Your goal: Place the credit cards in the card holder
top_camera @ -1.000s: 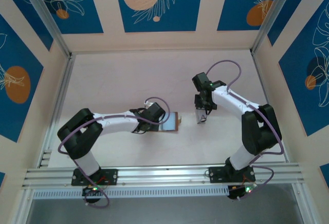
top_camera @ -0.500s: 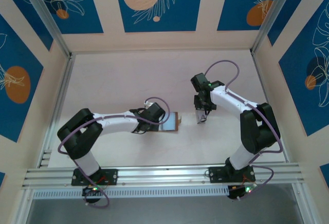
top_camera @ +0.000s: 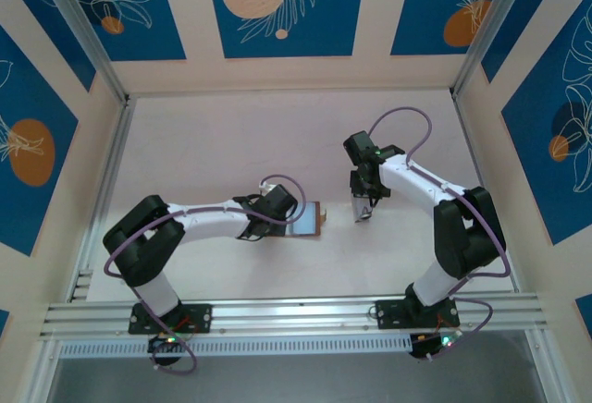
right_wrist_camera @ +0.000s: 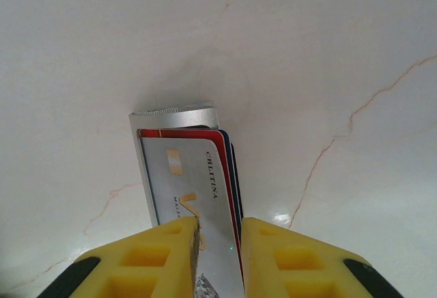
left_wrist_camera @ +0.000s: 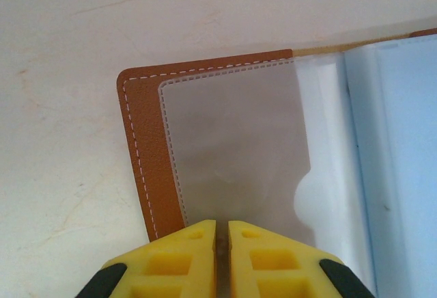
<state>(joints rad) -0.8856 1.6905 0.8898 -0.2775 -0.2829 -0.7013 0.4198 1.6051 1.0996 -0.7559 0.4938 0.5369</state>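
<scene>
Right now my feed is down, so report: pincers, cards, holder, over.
Left pincer shut on clear sleeve of open card holder. Right pincer part open around stacked credit cards, apart from holder. Nothing between them.

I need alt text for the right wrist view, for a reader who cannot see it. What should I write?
A small stack of thin plastic credit cards, a silvery-grey one in front with red and dark edges behind it, stands between the part-open yellow jaws of the right gripper. Behind them lies a pale, faintly veined table surface.
</scene>
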